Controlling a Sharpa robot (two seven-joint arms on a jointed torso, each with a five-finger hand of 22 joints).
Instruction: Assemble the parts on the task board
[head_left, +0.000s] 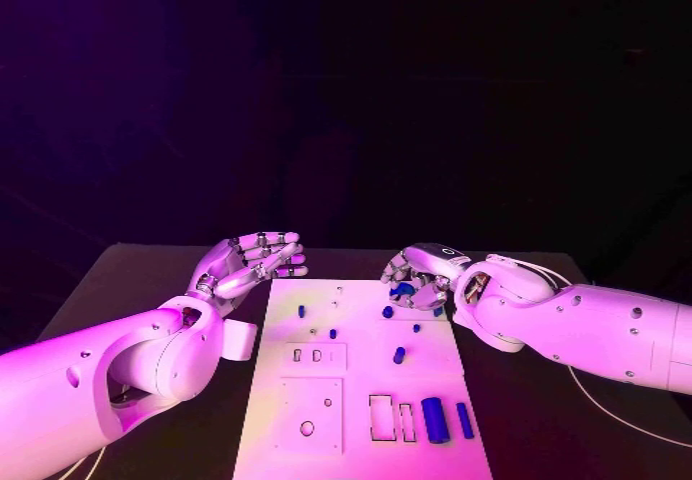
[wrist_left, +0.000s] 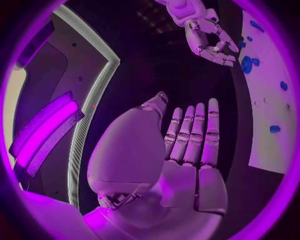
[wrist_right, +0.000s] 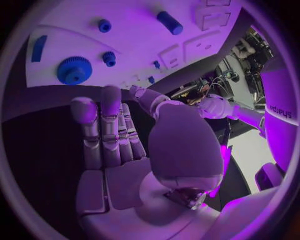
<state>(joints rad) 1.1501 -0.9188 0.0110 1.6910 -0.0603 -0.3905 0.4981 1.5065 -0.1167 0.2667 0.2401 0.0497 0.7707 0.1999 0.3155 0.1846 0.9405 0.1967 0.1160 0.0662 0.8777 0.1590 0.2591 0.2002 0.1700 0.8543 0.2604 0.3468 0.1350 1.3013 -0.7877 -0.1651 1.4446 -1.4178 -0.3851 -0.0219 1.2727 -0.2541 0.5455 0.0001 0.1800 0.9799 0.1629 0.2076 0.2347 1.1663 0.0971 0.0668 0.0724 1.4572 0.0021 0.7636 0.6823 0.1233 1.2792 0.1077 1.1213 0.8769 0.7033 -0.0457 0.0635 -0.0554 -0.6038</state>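
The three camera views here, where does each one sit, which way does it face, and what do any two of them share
Head view: on the robot's head, looking down at the task board; both arms enter, left hand, right hand.
Left wrist view: behind the left hand, facing across the table to the board edge and the right hand.
Right wrist view: behind the right hand, facing the board with its blue gear.
Shared: all three show the board and its blue parts; head and left wrist views both show the right hand.
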